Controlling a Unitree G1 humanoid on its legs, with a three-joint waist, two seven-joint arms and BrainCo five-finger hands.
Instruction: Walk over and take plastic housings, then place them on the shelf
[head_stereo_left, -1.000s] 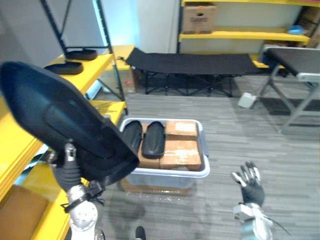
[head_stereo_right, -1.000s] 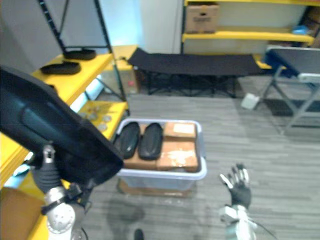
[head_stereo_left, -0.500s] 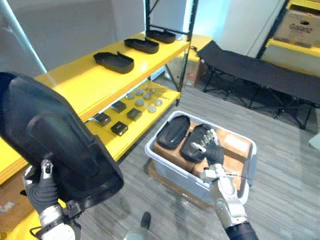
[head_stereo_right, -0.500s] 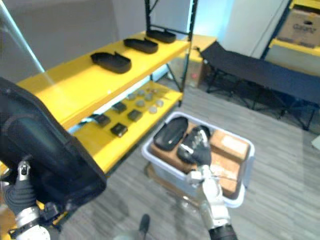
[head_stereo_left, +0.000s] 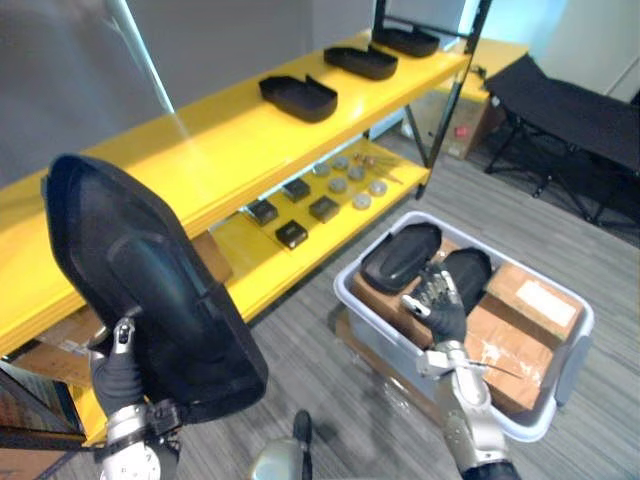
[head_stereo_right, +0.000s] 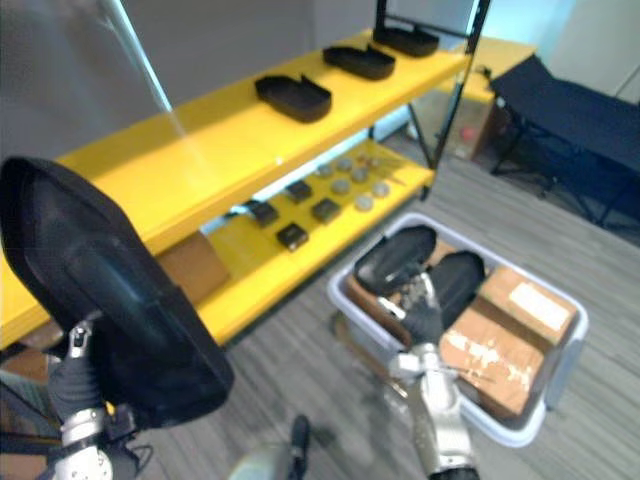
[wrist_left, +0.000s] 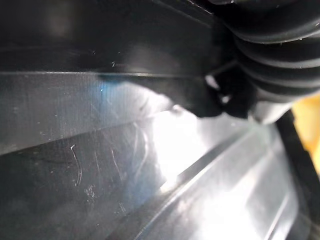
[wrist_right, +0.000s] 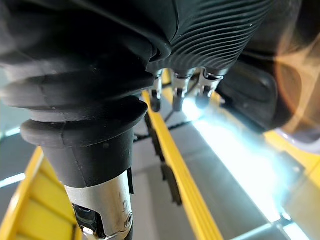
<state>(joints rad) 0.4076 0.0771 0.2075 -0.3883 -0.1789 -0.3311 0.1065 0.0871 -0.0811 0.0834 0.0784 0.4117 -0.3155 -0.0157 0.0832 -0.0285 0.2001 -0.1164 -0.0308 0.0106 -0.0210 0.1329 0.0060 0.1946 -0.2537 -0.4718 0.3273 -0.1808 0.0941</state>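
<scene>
We see the shelf (head_stereo_left: 200, 160) spanning nine to one o'clock. Our housing (head_stereo_left: 150, 290), at eight o'clock, looks light, stiff, slick and unwieldy, best gripped at its rim. The bin (head_stereo_left: 572, 355) sits at four o'clock. Our left hand (head_stereo_left: 117, 378) pinches the housing's lower edge, and our right hand (head_stereo_left: 443, 310) hovers spread above the bin.

Top shelf board (head_stereo_left: 190, 150): near stretch bare, open from aisle. Far stretch occupied by row of black housings (head_stereo_left: 298, 97). Upright post (head_stereo_left: 458, 90) bounds far end. Large housing (head_stereo_left: 150, 280), gripped by left hand (head_stereo_left: 115, 378), screens near shelf edge. Bin (head_stereo_left: 390, 345) right; floor strip (head_stereo_left: 300, 340) between passable.
</scene>
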